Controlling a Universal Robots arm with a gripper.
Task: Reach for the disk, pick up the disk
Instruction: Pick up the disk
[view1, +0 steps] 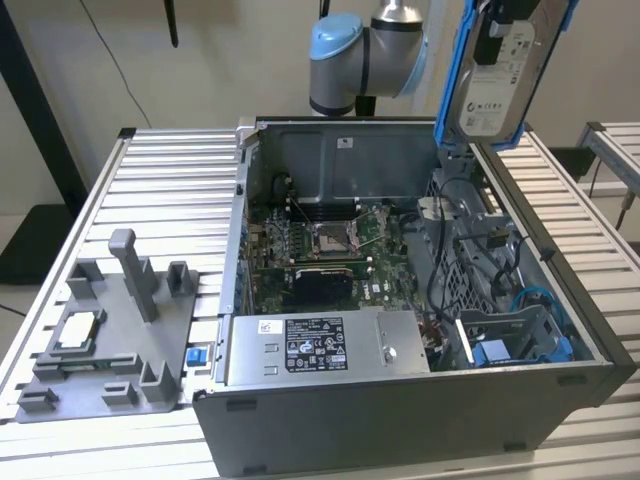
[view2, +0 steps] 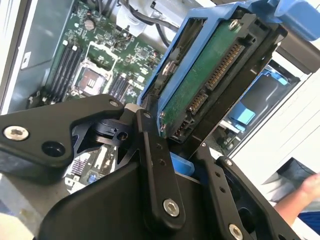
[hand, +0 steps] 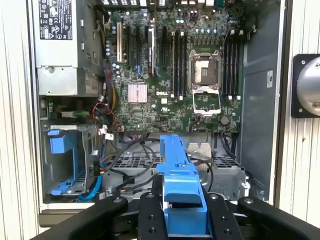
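Observation:
The disk (view1: 497, 75), a silver-grey drive with a white label in a bright blue carrier frame, hangs tilted in the air above the far corner of the open computer case, at the exterior view's right. My gripper (view1: 492, 32) is shut on its upper end. In the second wrist view the disk (view2: 207, 85) shows its green circuit underside and connector, clamped between my black fingers (view2: 155, 165). In the first wrist view the blue carrier edge (hand: 179, 175) sits between the fingers (hand: 150, 215), high over the motherboard.
The open computer case (view1: 400, 410) lies on a slatted metal table (view1: 170, 180), with its motherboard (view1: 330, 250) and a blue bracket (view1: 505, 350) inside. A grey fixture (view1: 115, 345) holding a small square chip (view1: 78, 330) stands at the exterior view's left. A person's hand (view2: 300, 197) is near the case.

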